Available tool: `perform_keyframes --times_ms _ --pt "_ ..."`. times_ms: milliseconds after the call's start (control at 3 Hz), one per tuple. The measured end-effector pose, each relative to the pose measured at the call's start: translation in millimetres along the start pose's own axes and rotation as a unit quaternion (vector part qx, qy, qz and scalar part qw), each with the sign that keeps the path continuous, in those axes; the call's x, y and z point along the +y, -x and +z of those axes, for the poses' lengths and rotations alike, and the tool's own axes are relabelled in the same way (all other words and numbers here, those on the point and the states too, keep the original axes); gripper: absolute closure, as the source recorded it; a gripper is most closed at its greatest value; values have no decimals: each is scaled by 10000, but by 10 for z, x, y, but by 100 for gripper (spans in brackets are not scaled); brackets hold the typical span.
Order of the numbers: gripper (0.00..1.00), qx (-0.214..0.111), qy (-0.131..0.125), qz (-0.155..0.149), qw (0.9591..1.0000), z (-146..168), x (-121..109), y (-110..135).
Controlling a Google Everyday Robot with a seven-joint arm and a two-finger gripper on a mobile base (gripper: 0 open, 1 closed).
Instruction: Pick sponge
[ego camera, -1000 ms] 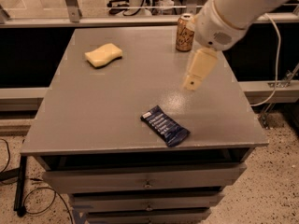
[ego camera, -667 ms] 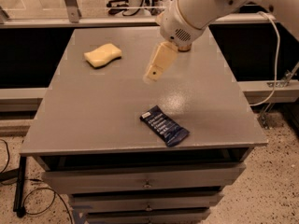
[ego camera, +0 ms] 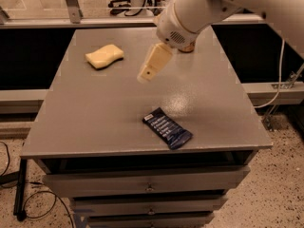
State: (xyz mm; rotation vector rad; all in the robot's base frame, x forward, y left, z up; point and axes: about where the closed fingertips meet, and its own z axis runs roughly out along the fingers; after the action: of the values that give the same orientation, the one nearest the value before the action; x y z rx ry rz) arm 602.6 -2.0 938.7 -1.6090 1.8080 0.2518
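The pale yellow, wavy-edged foam sponge (ego camera: 104,56) lay flat on the far left part of the grey rectangular table top (ego camera: 95,122), close to the left edge, with nothing touching it. To its right, and well apart from it, the cream-coloured wedge-shaped gripper (ego camera: 144,76) hung in the air above the middle of the table, tilted so that its narrow tip pointed down and to the left, toward the sponge's side. Its two fingers were wide open, though lined up from this view into one taper, no gap showing, and nothing was held between them. The thick white robot arm (ego camera: 209,8) reached in from the upper right and ended in a rounded wrist just above the gripper. Behind that wrist a sliver of a brownish can (ego camera: 188,48) peeked out near the far edge. Nearer to me, right of centre, a dark blue flat snack packet (ego camera: 167,128) lay slantwise on the table. Grey drawers (ego camera: 147,182) sat under the top.
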Motion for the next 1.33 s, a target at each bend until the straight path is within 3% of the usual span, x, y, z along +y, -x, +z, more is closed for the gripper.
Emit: perform_keyframes --times_ms 333,667,1000,1333 --pt "0 -630 -191 390 9971 677 -412 315" --pt "0 -1006 -225 667 9924 1255 -751 557" --pt "0 -1154 -162 879 9893 1774 -945 623" --pt "3 -1166 -96 1045 9876 2091 -1038 524"
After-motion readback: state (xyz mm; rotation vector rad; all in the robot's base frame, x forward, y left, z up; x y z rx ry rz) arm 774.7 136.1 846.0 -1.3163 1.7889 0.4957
